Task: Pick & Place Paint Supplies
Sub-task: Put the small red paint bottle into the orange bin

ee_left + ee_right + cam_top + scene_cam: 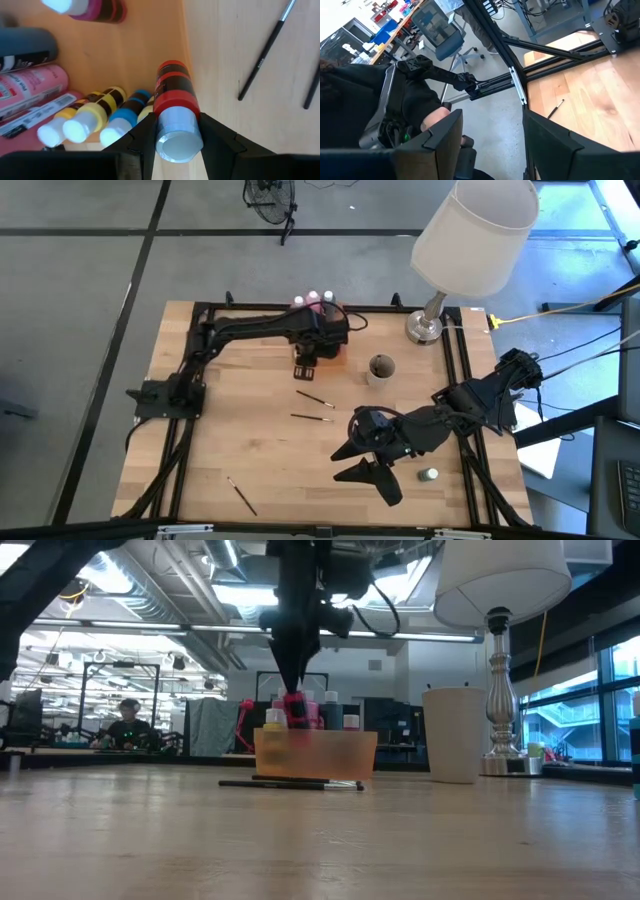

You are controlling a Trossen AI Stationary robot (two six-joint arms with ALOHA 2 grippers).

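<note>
My left gripper (177,122) is shut on a red paint bottle (172,92) with a silver-grey cap, over the table-side edge of the translucent orange tray (135,55). In the tray, pink (30,87), yellow (95,107), blue (125,117) and grey (25,45) bottles stand upright. Two dark paintbrushes (315,398) (312,417) lie on the table near the tray, and a third one (240,495) lies near the front edge. My right gripper (365,463) hangs open above the front right of the table. My left gripper pinches the red bottle between its two fingers (220,140), at the bottle's top end by the silver-grey cap (175,125). The fingers come from above, pointing down. The bottle hangs upright below them (295,708), just over the tray's rim.
A pale round cup (381,368) stands right of the tray. A lamp with a white shade (470,230) stands on its metal base (424,328) at the far right. A small green bottle (428,475) stands at the front right. Bare wood lies at the table's front left.
</note>
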